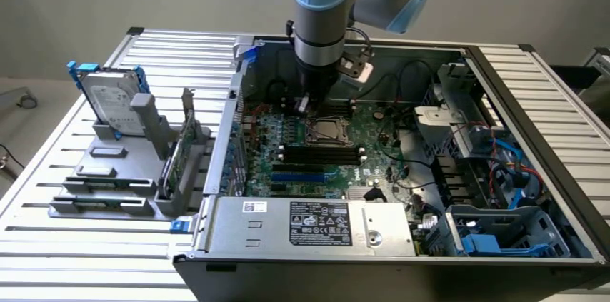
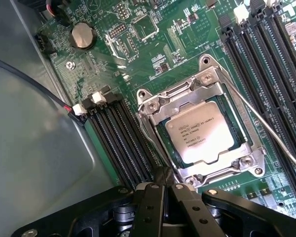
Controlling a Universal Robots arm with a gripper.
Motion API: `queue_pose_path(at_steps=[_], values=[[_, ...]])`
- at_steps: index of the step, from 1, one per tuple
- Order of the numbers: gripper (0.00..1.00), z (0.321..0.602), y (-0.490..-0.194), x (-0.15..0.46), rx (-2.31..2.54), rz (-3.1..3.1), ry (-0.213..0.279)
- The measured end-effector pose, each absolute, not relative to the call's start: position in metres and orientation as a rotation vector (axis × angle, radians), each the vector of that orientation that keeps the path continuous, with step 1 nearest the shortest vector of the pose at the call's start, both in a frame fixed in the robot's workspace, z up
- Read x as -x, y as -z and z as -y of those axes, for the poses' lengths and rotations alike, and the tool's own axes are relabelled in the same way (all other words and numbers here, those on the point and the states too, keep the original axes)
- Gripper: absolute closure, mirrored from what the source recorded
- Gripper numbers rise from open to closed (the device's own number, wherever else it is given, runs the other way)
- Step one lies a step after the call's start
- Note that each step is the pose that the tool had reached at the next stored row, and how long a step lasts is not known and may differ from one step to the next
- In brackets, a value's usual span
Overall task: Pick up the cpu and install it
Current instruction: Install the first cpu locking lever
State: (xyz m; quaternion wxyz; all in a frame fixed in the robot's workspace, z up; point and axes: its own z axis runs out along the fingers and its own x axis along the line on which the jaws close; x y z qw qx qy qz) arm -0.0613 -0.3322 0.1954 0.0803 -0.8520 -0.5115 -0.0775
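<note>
Silver cpu [image 2: 200, 134] in motherboard socket [image 2: 155, 105]

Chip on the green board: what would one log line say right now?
chip: lying in metal socket on green board | gripper: shut, holding nothing, close to socket's edge

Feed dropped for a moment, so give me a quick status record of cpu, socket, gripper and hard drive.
cpu: lying flat inside the socket frame, print up
socket frame: on the green motherboard, surrounding the cpu
gripper: shut, holding nothing, by the socket frame's edge
hard drive: upright in the grey stand, exterior view's left
</note>
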Motion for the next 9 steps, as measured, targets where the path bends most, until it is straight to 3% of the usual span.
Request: queue_pose_path(at_steps=[9], values=[[0.89, 0.3311, -0.1950, 0.0589, 2.555, 1.525, 0.230]])
